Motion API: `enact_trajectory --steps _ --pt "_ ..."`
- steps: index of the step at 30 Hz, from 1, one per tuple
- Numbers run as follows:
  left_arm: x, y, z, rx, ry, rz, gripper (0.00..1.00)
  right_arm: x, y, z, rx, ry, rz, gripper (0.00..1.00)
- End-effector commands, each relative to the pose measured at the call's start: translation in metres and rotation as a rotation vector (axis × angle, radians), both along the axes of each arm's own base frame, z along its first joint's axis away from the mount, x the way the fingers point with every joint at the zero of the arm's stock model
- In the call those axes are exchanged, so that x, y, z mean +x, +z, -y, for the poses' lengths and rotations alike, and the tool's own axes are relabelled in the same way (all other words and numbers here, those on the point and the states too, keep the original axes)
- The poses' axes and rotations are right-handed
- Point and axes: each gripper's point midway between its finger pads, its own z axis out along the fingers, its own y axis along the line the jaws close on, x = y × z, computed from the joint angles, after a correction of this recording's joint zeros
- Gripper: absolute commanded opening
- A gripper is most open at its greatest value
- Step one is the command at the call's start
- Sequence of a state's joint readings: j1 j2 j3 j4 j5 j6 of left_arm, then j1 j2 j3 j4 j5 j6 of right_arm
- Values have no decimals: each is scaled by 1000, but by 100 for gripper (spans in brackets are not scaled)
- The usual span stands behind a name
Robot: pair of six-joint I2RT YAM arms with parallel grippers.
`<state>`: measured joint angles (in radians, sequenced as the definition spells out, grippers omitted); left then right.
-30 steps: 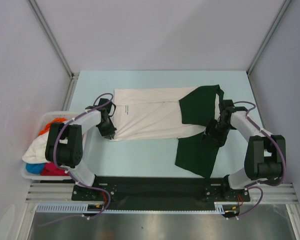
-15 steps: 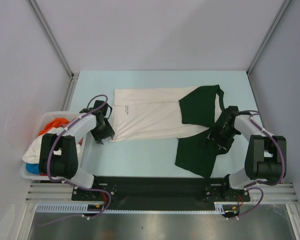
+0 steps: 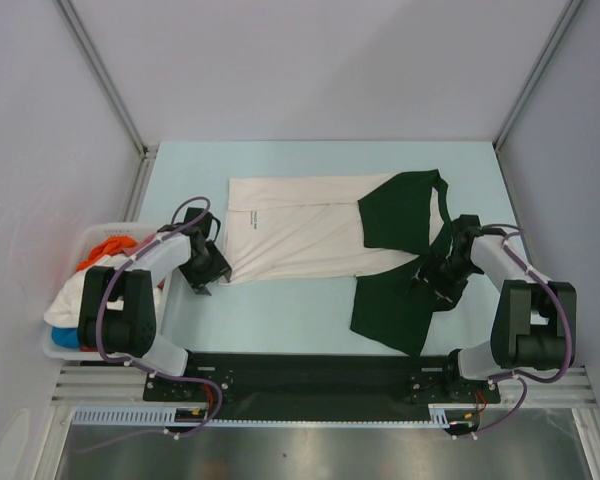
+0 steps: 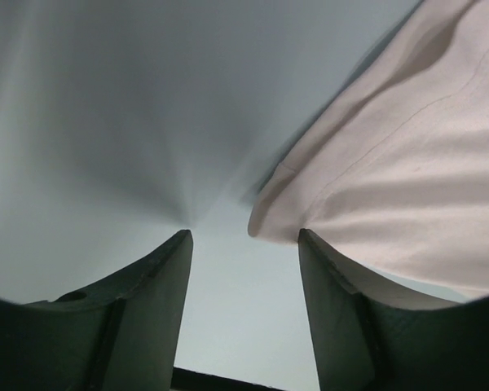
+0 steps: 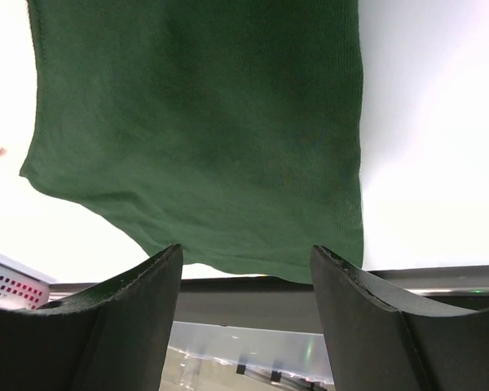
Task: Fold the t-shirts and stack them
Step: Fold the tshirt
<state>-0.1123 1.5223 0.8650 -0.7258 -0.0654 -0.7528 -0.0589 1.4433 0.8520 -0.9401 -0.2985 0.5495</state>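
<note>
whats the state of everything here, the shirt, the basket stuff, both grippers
cream-white t-shirt: partly folded, not gripped
green sleeve: lying loose toward the near edge
left gripper: open, empty, at the shirt's near left corner
right gripper: open, empty, at the green sleeve
basket: full
other tees: heaped unfolded in the basket

No writing we can read

We find only one mark that looks like lettering: a small dark print [image 3: 252, 221] near the left end of the cream t-shirt [image 3: 300, 240], seen from the top camera. It is too small for us to make out. The cloth in both wrist views is plain.
</note>
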Motion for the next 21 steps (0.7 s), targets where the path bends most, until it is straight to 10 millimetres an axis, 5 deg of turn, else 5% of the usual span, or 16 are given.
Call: enact_trajectory --steps 1,15,21 --pt "5 -5 2 -54 80 18 59 0 6 -2 16 -10 23 70" --pt "0 -16 10 -116 122 15 48 -12 3 14 -57 -45 -21 70" --pt "3 -17 13 -138 122 23 23 -18 -6 24 -117 -94 -57 72"
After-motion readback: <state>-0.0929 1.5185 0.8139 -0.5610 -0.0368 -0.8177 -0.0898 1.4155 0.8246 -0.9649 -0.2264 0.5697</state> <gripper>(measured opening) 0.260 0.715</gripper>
